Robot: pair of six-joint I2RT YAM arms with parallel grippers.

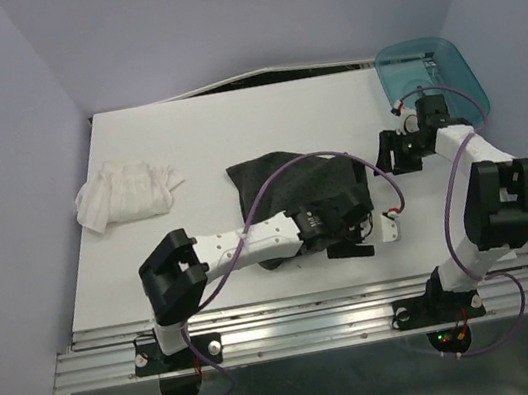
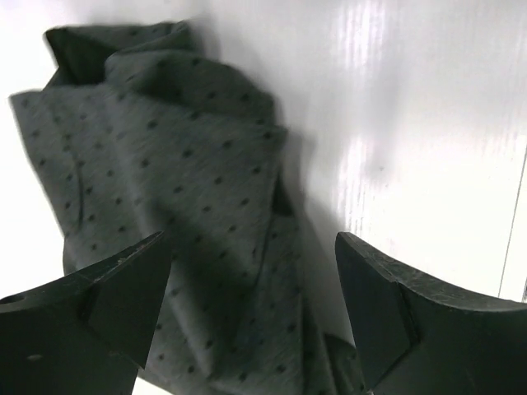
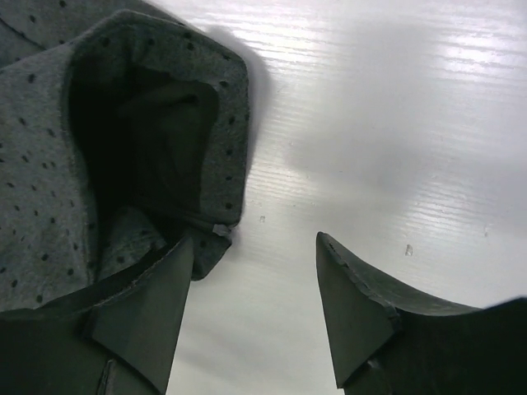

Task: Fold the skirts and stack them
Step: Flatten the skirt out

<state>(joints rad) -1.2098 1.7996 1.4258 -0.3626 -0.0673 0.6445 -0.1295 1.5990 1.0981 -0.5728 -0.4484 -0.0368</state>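
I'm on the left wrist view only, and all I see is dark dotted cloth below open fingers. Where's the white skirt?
Observer: The white skirt lies crumpled at the far left of the table, well apart from the black skirt.
Operator: What's the right arm doing?
Observer: The right gripper is at the black skirt's right edge with its jaws open. A fold of hem sits by one finger, and nothing is between them.
Operator: Anything else up there?
Observer: A teal bin sits at the far right corner, beyond the right arm.
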